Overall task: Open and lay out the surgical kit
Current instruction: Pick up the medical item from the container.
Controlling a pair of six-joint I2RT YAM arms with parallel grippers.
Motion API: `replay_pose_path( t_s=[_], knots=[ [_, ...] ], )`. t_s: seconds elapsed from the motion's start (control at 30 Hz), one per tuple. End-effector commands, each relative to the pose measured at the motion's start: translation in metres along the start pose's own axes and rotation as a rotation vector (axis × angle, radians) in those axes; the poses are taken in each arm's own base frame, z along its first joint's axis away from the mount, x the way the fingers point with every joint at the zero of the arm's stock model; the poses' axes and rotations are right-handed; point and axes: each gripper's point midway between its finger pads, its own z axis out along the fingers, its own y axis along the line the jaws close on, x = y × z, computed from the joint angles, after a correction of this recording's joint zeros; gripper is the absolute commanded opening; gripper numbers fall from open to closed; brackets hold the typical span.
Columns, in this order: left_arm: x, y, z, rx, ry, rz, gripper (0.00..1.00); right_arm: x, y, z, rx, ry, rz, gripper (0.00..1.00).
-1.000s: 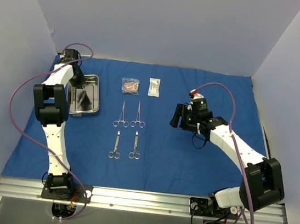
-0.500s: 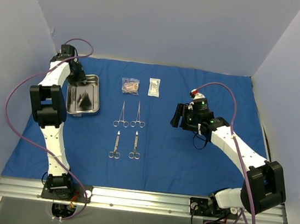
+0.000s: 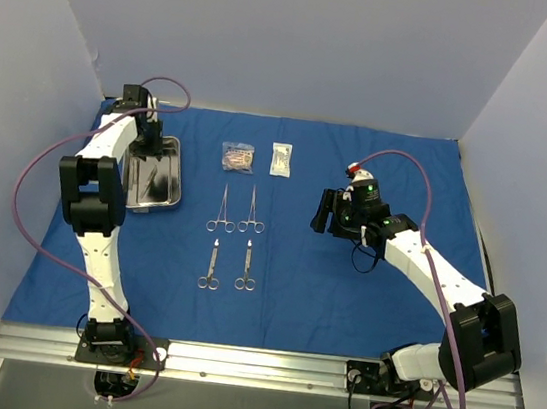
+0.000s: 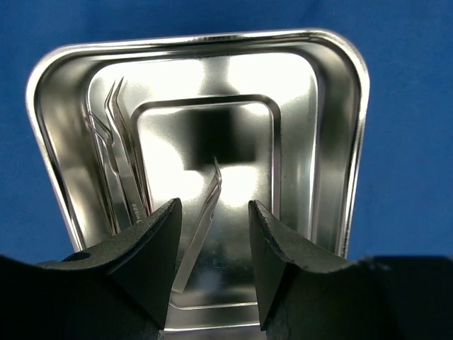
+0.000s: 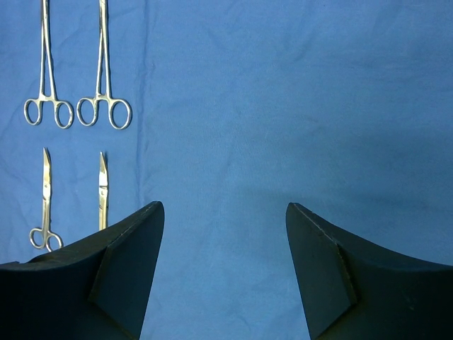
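Note:
The blue cloth wrap (image 3: 342, 294) lies spread flat over the table. The steel tray (image 3: 152, 209) sits at the left, and my left gripper (image 3: 146, 143) hangs over its far end. In the left wrist view that gripper (image 4: 213, 203) is open above the tray (image 4: 354, 142). One tweezer (image 4: 205, 219) lies loose on the tray floor between the jaws, and two more tweezers (image 4: 120, 170) rest by the tray's left wall. My right gripper (image 3: 324, 211) is open over bare cloth (image 5: 283, 106), with nothing between its jaws (image 5: 224, 206).
Two ring-handled clamps (image 3: 237, 210) and two scissors (image 3: 228, 266) lie in rows mid-cloth; the clamps (image 5: 78, 78) and scissors (image 5: 74, 198) also show in the right wrist view. Two clear packets (image 3: 237, 156) (image 3: 280, 159) lie beyond them. Walls close in left, right and back.
My left gripper's jaws have gone from nearly shut to open over the tray, leaving a tweezer lying in it. Its wrist shifted slightly. The right arm has not moved.

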Motion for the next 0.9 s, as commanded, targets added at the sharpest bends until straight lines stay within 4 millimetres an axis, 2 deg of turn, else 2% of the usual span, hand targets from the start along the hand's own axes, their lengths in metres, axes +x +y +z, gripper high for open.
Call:
replay_pose_path(
  t_s=[0.0, 0.2, 0.37, 0.6, 0.73, 0.77, 0.83, 0.87],
  knots=[
    [0.003, 0.003, 0.007, -0.006, 0.021, 0.046, 0.51, -0.002, 0.005, -0.003, -0.017, -0.001, -0.019, 0.65],
    [0.023, 0.009, 0.027, -0.038, 0.090, 0.039, 0.43, -0.002, 0.004, -0.003, -0.015, -0.002, -0.022, 0.65],
    [0.025, 0.006, 0.032, -0.041, 0.093, 0.044, 0.37, -0.001, 0.004, -0.002, -0.015, 0.003, -0.022, 0.65],
    [0.023, 0.003, 0.033, -0.070, 0.085, 0.043, 0.17, -0.002, 0.004, -0.004, -0.016, -0.003, -0.024, 0.65],
    [0.014, 0.004, 0.019, -0.092, 0.056, 0.002, 0.09, -0.006, 0.006, -0.007, -0.022, -0.017, -0.028, 0.65],
    [0.005, 0.004, 0.008, -0.095, 0.027, -0.013, 0.08, -0.007, 0.007, -0.007, -0.025, -0.020, -0.031, 0.65],
    [-0.001, 0.000, -0.007, -0.110, 0.017, -0.062, 0.08, -0.010, 0.009, -0.008, -0.032, -0.028, -0.039, 0.65],
    [-0.015, -0.004, -0.024, -0.107, -0.023, -0.083, 0.07, -0.011, 0.010, -0.008, -0.035, -0.030, -0.039, 0.65]
  ],
)
